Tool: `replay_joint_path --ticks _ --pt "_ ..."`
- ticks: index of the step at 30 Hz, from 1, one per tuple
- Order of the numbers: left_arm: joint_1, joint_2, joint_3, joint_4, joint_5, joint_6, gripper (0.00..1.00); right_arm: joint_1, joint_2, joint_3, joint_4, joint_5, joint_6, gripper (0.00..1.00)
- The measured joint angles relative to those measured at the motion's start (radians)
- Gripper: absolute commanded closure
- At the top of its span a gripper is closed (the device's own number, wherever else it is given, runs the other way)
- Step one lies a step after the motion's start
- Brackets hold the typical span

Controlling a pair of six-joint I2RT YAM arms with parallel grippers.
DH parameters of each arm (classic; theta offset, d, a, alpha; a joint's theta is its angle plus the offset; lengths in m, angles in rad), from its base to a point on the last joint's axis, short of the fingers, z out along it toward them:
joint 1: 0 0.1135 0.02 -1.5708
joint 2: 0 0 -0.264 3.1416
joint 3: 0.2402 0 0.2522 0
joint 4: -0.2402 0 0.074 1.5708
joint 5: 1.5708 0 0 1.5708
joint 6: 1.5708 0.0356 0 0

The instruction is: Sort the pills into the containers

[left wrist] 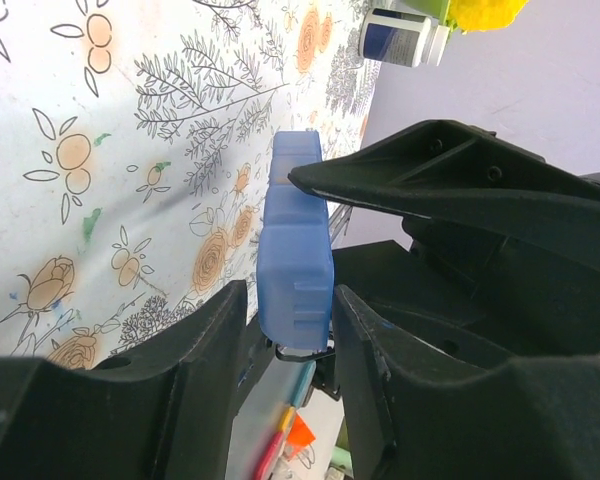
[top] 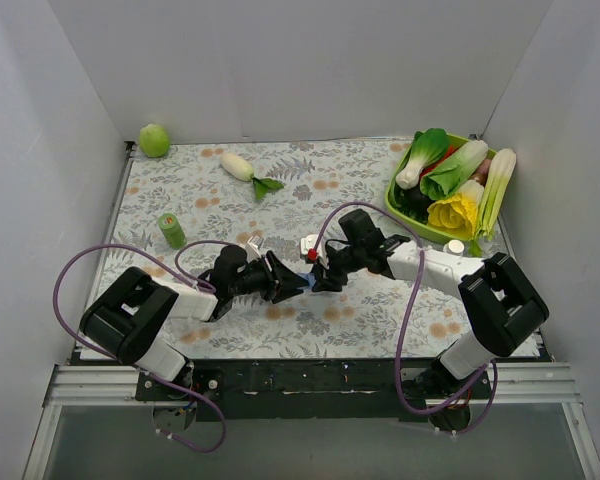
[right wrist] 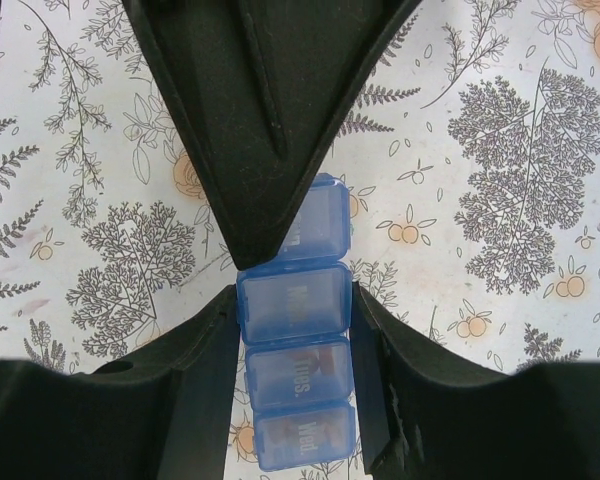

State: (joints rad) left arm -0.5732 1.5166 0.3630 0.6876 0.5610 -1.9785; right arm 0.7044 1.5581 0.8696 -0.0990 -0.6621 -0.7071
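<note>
The containers [right wrist: 295, 300], a strip of joined translucent blue compartments, hang between both grippers over the middle of the table [top: 308, 284]. My right gripper [right wrist: 295, 305] is shut on the strip's sides at the second compartment. My left gripper [left wrist: 290, 305] comes from the opposite side with one end of the containers [left wrist: 295, 265] wedged between its fingers, which cover part of the far compartment in the right wrist view. Reddish pills [right wrist: 315, 365] show dimly through the lids marked Tues. and Wed. In the top view the left gripper [top: 285, 280] and right gripper [top: 325, 275] meet tip to tip.
A green bottle [top: 170, 230] stands at the left. A white bottle [top: 455, 247] stands by a green tray [top: 395, 205] of vegetables at the back right. A green ball [top: 154, 140] and a white radish [top: 238, 165] lie at the back. A small white and red piece [top: 308, 248] sits on my right gripper.
</note>
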Motion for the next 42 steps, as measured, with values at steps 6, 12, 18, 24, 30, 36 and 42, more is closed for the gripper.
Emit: replay_joint_path --ticks 6,12,18,24,30,36,42 --pt "0.0 -0.003 0.006 -0.034 -0.014 0.0 0.69 0.011 -0.004 -0.004 0.005 0.0 0.0 0.82" --pt "-0.001 -0.007 0.009 -0.04 -0.01 0.015 1.0 0.016 -0.013 -0.017 0.005 0.0 0.0 0.83" --pt "-0.002 -0.025 0.033 -0.113 0.008 0.125 1.0 0.015 -0.013 -0.017 -0.013 -0.019 -0.002 0.82" --pt "-0.003 -0.072 0.05 -0.216 0.021 0.272 1.0 0.002 -0.013 -0.017 -0.042 -0.082 -0.002 0.78" --pt "-0.006 -0.099 0.05 -0.256 0.027 0.346 1.0 -0.028 0.034 0.028 -0.098 -0.166 0.013 0.54" --pt "-0.005 -0.099 0.035 -0.278 0.023 0.377 1.0 -0.076 0.055 0.064 -0.131 -0.207 0.053 0.44" --pt "-0.005 -0.096 0.024 -0.293 0.032 0.375 1.0 -0.1 0.055 0.085 -0.115 -0.166 0.132 0.51"
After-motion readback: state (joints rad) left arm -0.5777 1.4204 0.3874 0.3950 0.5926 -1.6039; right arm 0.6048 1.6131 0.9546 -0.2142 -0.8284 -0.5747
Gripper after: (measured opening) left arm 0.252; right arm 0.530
